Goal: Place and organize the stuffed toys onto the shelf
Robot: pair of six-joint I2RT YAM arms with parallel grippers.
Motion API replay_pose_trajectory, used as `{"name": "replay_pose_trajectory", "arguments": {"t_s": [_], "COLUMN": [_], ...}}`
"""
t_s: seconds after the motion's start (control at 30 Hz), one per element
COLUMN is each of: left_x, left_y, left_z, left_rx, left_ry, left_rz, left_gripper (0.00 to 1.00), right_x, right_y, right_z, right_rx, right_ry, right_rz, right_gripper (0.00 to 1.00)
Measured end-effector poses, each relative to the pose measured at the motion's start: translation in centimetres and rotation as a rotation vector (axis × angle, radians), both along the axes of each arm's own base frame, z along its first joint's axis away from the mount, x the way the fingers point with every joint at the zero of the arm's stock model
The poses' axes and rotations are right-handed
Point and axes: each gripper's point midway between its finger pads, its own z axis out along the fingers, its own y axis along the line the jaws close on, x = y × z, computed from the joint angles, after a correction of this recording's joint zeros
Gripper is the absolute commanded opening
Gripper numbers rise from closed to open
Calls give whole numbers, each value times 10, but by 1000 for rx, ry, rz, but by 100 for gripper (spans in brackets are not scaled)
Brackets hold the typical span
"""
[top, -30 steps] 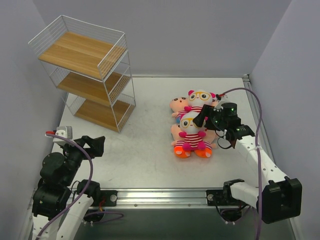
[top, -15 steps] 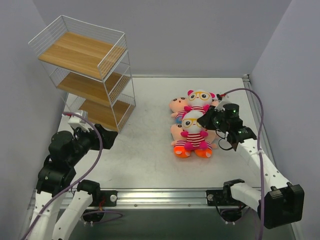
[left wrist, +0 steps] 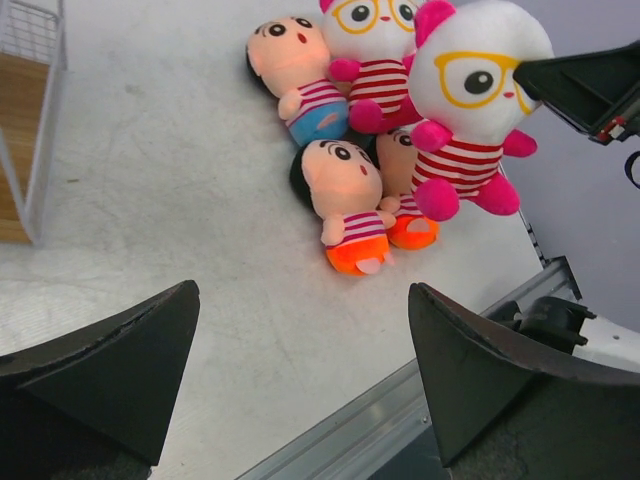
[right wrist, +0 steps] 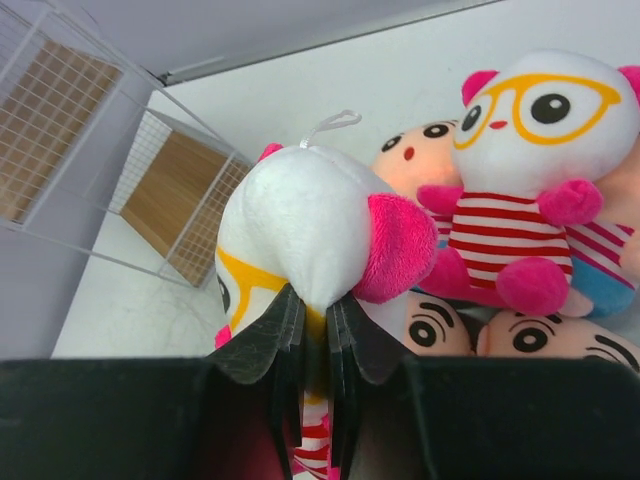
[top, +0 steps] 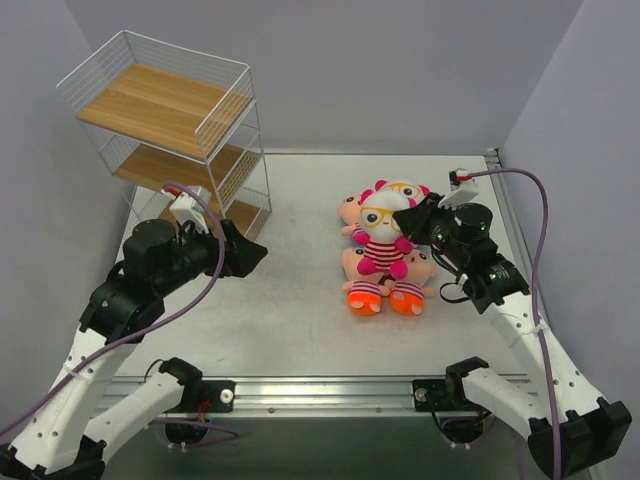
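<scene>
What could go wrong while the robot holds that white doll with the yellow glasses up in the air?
1. The right gripper pinches the white doll by only a small bit of its head, so it might slip and drop.
2. The shelf stands across the table with the open left gripper in between; the arms could bump.
3. The dangling doll might catch the shelf's wire rim.

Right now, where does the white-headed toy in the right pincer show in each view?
Top external: right of centre, white-headed toy held over the other toys.
Left wrist: upper right, facing the camera.
Right wrist: centre, back of its head, right pincer shut on it.
Shared landmark: the shelf, upper left in all three.
</scene>
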Motion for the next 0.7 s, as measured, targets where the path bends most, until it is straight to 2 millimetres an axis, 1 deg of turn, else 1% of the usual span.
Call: {"name": "replay_pose_trajectory", "arguments": {"t_s": [0.07,0.13,0.2,0.3,0.33,0.37,0.43,0.5,0.57,0.6,0.7], "left_x": [-2,-5,-7,-6,-5,-2,5,10,15,16,17], "left_y": [-16,-37,-62,-97,-106,-113,-126,-134,-142,-146,-159], "left_z": [4,8,14,18,19,19,15,10,6,5,3], "left_rx": [9,23,50,103,115,129,157,189,216,229,251], "left_ry": [0,-10,-32,-78,-94,-110,-136,-157,-177,-188,-220], "left_rz": [-34,-75,-109,-136,-139,-131,-117,-99,-83,-78,-74], "left_gripper": [95,95,95,100,95,91,89,83,81,79,78], "right_x": [0,1,-4,-9,-11,-12,-15,-18,-19,-19,-19], "right_y": [7,13,28,44,50,54,61,65,68,69,72], "right_z": [9,14,16,18,19,19,21,24,29,31,37], "right_rx": [22,40,56,77,84,90,103,115,129,135,152], "right_ry": [-22,-36,-40,-43,-43,-44,-45,-48,-52,-56,-62], "right_rz": [-11,-28,-23,-38,-39,-48,-66,-85,-105,-114,-133], "right_gripper": [0,0,0,0,0,0,0,0,0,0,0]}}
